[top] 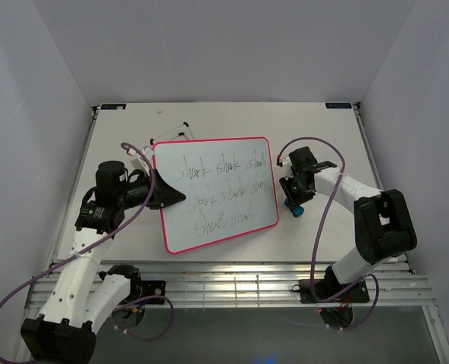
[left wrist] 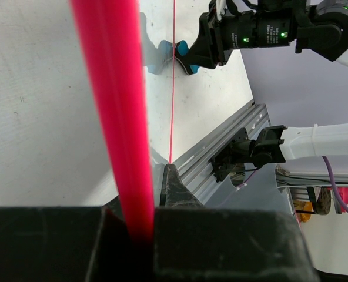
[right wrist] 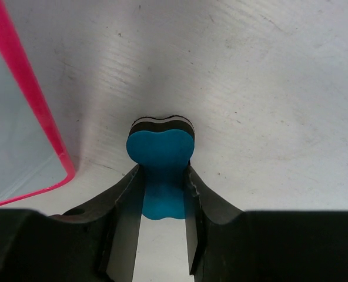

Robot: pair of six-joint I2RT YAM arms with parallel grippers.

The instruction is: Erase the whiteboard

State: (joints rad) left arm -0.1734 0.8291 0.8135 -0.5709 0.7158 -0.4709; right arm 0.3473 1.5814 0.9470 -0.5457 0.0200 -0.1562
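1. Two arms flank the whiteboard [top: 216,195] in the top view; it lies tilted on the table [top: 232,121], covered in dark handwriting. The left gripper [top: 173,195] meets its left edge, and the right gripper [top: 295,203] stands just off its right edge over a blue eraser [top: 296,210].
2. Left wrist view: the fingers [left wrist: 174,182] are clamped tight on the board's pink frame, which runs up the picture.
3. Right wrist view: both fingers [right wrist: 124,205] press the waist of the eraser; whether it rests on the table is hard to tell. A board corner shows at left.
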